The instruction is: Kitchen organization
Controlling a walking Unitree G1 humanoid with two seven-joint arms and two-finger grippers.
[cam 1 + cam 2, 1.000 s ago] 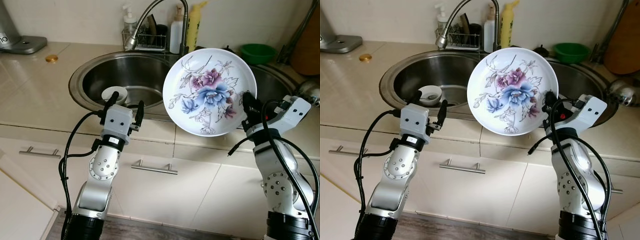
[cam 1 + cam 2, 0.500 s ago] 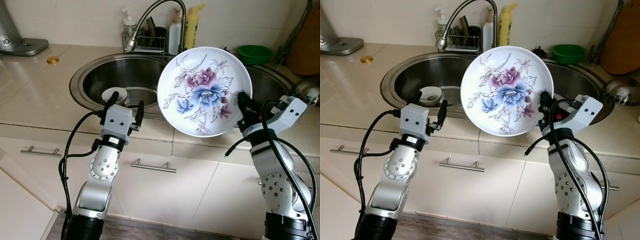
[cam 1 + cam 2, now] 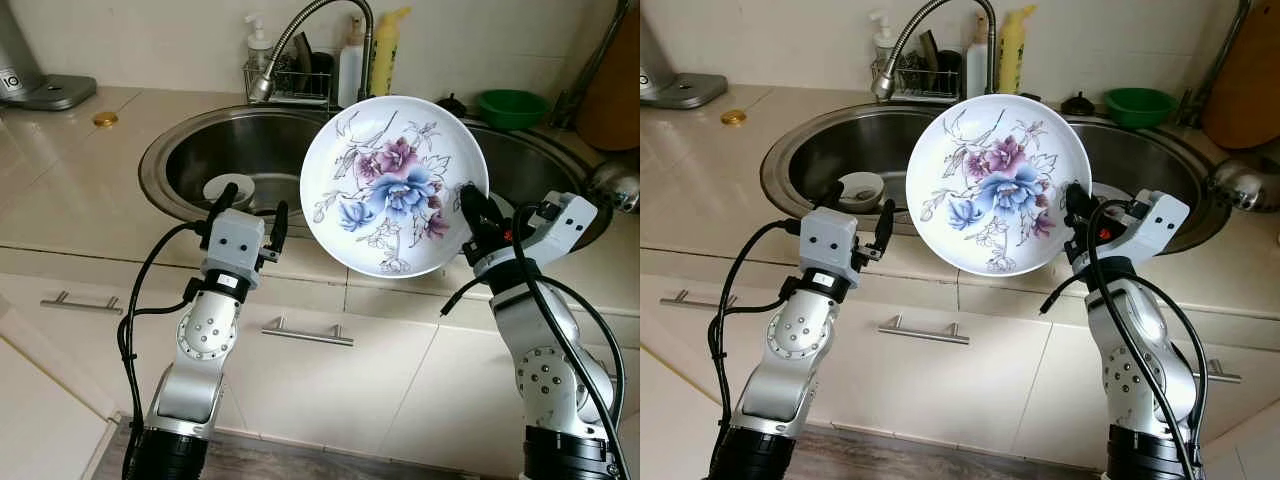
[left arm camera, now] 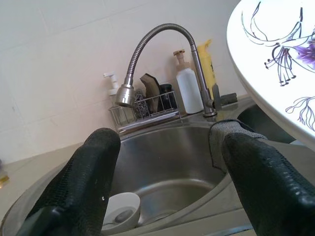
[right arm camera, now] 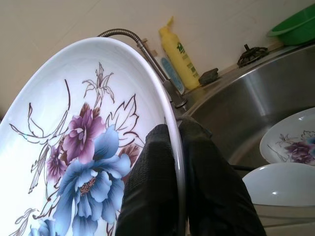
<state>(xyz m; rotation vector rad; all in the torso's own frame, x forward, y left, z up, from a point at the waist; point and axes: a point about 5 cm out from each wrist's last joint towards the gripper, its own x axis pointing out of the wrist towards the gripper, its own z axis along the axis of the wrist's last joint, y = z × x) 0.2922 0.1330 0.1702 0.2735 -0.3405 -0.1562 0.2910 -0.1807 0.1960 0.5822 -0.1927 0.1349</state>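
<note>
We are clamping our right end effector (image 3: 470, 212) on the rim of the flowered plate (image 3: 394, 184), holding it nearly upright, probably so it clears the tabletop (image 3: 70, 190) edge; our left end effector (image 3: 250, 205) is hovering with fingers apart, ready to assist. Beyond, the sink (image 3: 260, 150) is holding a small bowl (image 3: 229, 188).
</note>
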